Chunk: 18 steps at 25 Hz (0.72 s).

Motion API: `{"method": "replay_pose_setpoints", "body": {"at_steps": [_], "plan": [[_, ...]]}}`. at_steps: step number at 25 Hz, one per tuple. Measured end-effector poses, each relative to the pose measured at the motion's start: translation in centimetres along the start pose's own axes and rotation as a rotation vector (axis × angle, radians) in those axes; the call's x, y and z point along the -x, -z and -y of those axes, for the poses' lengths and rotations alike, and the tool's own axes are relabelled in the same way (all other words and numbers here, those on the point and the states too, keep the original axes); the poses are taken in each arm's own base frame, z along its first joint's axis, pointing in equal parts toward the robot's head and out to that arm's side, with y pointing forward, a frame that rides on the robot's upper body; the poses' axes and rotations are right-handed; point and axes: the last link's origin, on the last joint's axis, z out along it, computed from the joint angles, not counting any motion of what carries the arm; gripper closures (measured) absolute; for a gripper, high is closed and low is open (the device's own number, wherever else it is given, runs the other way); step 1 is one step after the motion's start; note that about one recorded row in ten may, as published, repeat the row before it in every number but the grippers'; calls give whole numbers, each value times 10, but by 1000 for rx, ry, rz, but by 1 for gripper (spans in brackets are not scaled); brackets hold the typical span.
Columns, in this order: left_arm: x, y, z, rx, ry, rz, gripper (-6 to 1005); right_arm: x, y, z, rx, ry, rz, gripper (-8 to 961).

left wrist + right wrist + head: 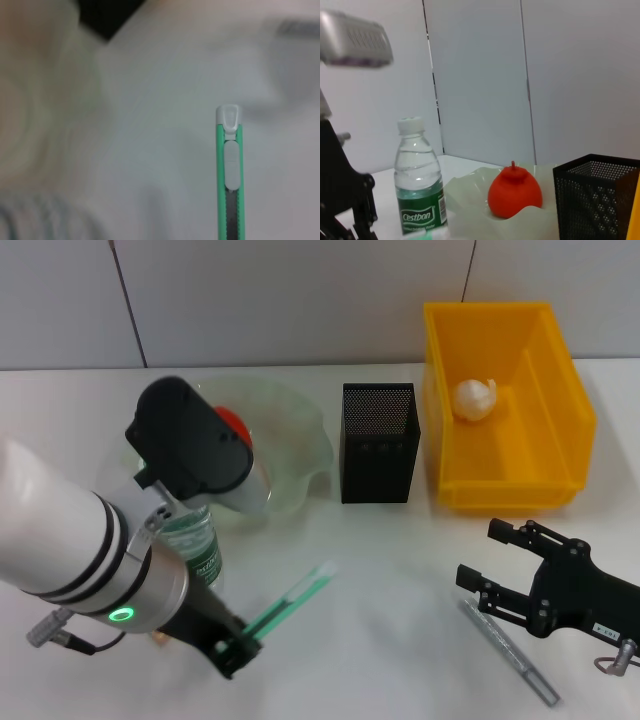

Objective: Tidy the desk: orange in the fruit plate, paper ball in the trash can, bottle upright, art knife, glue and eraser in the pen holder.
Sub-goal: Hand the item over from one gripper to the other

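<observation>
My left gripper (235, 645) is shut on one end of the green art knife (292, 603), low over the table's front left; the knife (230, 175) is right of centre in the left wrist view. The water bottle (195, 545) stands upright behind that arm, also seen as the bottle (418, 180). The orange (236, 421) lies in the pale green fruit plate (295, 445), half hidden by my wrist; the right wrist view shows the orange (514, 195). The paper ball (475, 398) sits in the yellow trash can (560, 390). My right gripper (478, 553) is open at front right, beside a grey stick (508, 652). The eraser is hidden.
The black mesh pen holder (378, 443) stands between the plate and the yellow bin, and shows as the pen holder (597, 197) too. A white wall rises behind the table. My left arm covers much of the front left.
</observation>
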Motion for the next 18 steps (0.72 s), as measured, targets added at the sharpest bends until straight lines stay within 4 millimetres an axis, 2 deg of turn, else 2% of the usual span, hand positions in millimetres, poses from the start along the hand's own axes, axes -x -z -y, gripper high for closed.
{"method": "replay_pose_setpoints", "body": {"at_steps": [4,8,10,12,18], "plan": [[-10,15,-9,68,-25,-129,799,0,2,1,-9,-2,5,195],[-14,25,-10,120,-39,-274,796,1,3,2,-17,-4,12,195],[-15,26,-9,126,-42,-300,795,1,4,2,-21,-6,15,195],[-17,28,-11,137,-80,-398,794,1,5,3,-29,-10,21,195],[-22,22,-15,113,-161,-539,790,5,11,5,-48,-23,56,194]]}}
